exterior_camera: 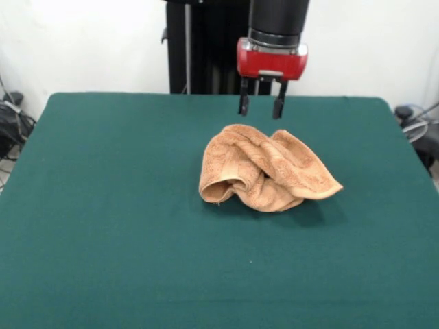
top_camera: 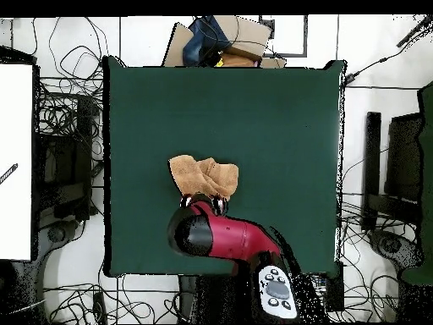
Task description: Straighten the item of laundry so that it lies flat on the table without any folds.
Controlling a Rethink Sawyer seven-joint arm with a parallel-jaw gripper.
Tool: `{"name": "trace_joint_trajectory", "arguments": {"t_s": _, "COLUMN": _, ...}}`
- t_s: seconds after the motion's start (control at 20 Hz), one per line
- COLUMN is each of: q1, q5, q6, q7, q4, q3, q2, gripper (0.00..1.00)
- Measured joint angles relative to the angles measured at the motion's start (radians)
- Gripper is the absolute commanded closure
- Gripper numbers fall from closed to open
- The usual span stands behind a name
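Note:
The item of laundry [exterior_camera: 267, 169], a light orange-tan terry towel, lies crumpled in a heap near the middle of the dark green table [exterior_camera: 103, 205], with rolled folds and one corner sticking out to the right. In the overhead view the towel [top_camera: 203, 176] is a small bunched patch on the table [top_camera: 279, 118]. My gripper [exterior_camera: 260, 107] hangs just above and behind the heap, its two black fingers apart and empty, not touching the cloth. From overhead the gripper [top_camera: 204, 201] sits at the towel's lower edge, under the red arm.
Cables and black equipment [top_camera: 59, 135] lie on the floor around the table. Boxes [top_camera: 224, 38] sit beyond its top edge in the overhead view. A white board [top_camera: 15, 161] stands at the left.

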Motion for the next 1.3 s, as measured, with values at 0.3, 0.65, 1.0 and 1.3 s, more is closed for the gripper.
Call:
{"name": "trace_joint_trajectory", "arguments": {"t_s": 0.3, "q1": 0.033, "q5": 0.011, "q6": 0.012, "q7": 0.000, "q4": -0.022, "q3": -0.004, "q2": 0.001, "gripper": 0.00}}
{"name": "trace_joint_trajectory", "arguments": {"t_s": 0.65, "q1": 0.069, "q5": 0.031, "q6": 0.039, "q7": 0.000, "q4": -0.035, "q3": -0.005, "q2": 0.001, "gripper": 0.00}}
{"name": "trace_joint_trajectory", "arguments": {"t_s": 1.0, "q1": 0.057, "q5": 0.034, "q6": 0.057, "q7": 0.000, "q4": -0.036, "q3": -0.005, "q2": 0.001, "gripper": 0.00}}
{"name": "trace_joint_trajectory", "arguments": {"t_s": 1.3, "q1": 0.033, "q5": 0.034, "q6": 0.057, "q7": 0.000, "q4": -0.036, "q3": -0.005, "q2": 0.001, "gripper": 0.00}}
